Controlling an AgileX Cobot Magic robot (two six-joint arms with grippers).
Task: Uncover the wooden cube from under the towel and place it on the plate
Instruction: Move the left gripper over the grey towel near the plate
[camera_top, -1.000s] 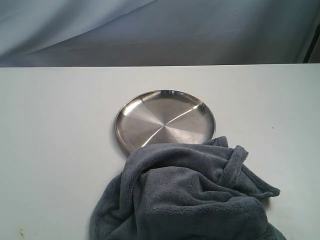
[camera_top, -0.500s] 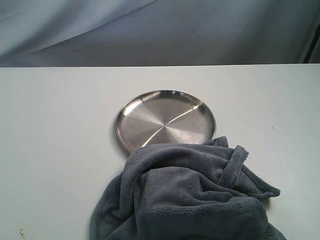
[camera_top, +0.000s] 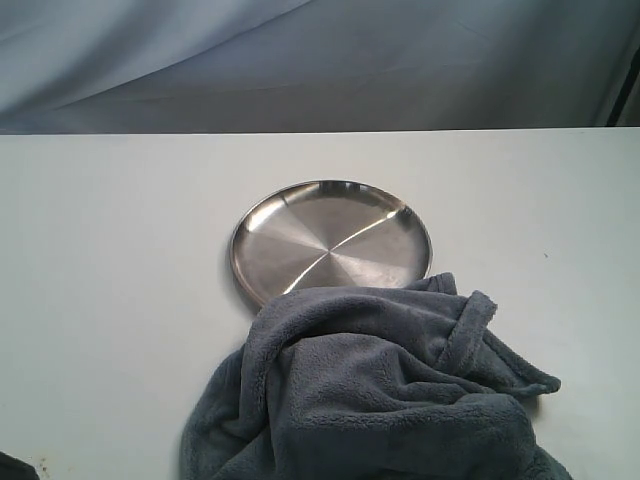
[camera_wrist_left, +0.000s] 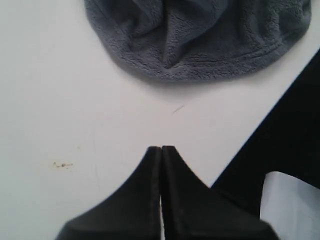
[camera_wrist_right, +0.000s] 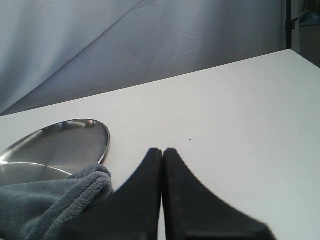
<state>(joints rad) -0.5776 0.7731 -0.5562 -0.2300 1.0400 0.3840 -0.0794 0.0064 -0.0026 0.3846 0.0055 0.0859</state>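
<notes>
The towel (camera_top: 380, 390) lies bunched in thick folds on the white bench (camera_top: 120, 250). Its far edge laps over the near rim of the plate (camera_top: 330, 240), which sits just behind it with its steel surface otherwise bare. The wooden cube cannot be seen in any view.

The left end effector (camera_wrist_left: 161, 148) has its jaws pressed together with nothing between them. It hangs over bare bench, short of the towel's rounded hem (camera_wrist_left: 200, 40), with a clear strip of white surface between the tips and the cloth. A small brownish speck (camera_wrist_left: 62, 164) marks the bench beside the tips.

The right end effector (camera_wrist_right: 163, 150) is likewise closed tight and empty. It is high above the bench, clear of the towel, with a towel fold (camera_wrist_right: 50, 200) off to the lower left of its view, and the plate (camera_wrist_right: 55, 145) shows past that fold.
</notes>
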